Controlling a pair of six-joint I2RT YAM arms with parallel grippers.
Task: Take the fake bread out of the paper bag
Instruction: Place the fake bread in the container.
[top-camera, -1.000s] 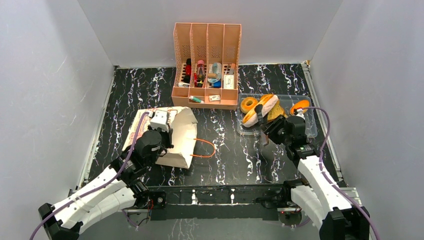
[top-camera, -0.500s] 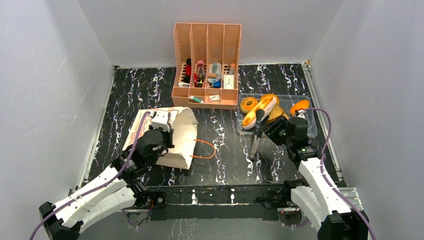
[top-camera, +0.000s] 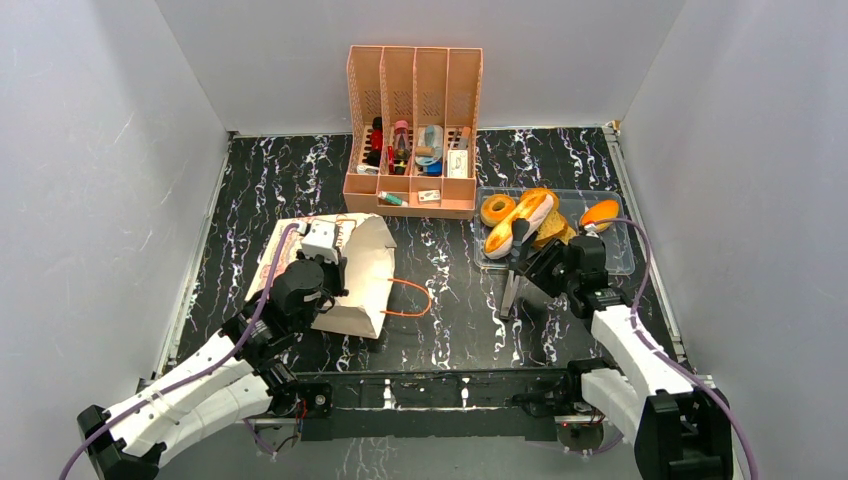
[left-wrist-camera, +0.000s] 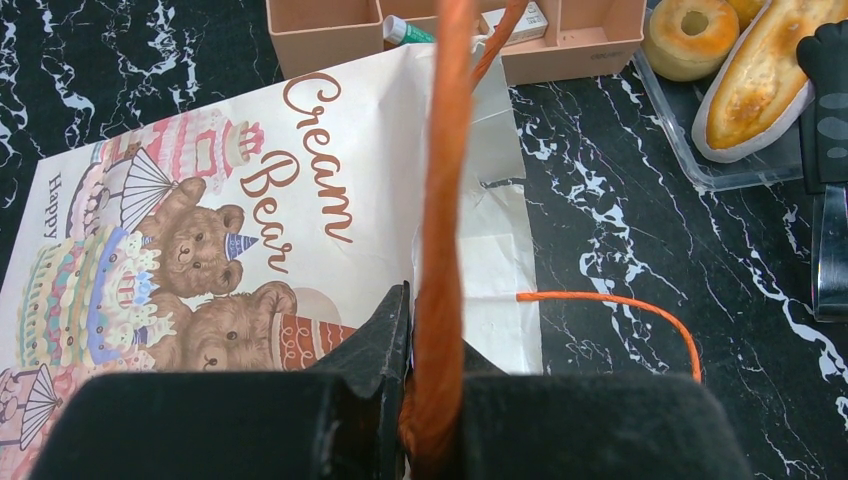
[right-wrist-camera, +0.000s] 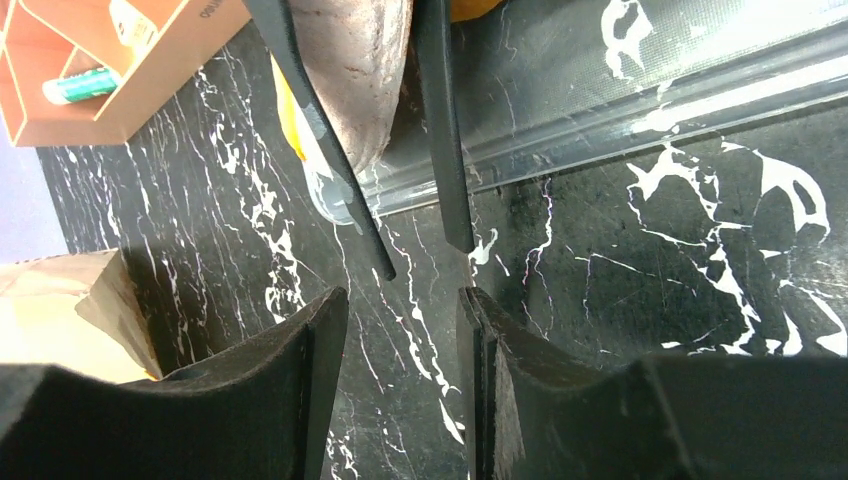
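Right gripper (right-wrist-camera: 425, 255) backed to tray (right-wrist-camera: 620, 110) near edge, spread; left gripper (left-wrist-camera: 435, 335) pinches paper bag (left-wrist-camera: 300, 200) handle (left-wrist-camera: 445, 150).

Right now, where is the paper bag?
In the top view the paper bag lies left of centre, on the near side of the pink organizer, with the left gripper pinching its orange handle.

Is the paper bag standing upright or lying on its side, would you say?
Lying on its side: the paper bag shows its printed bear face upward.
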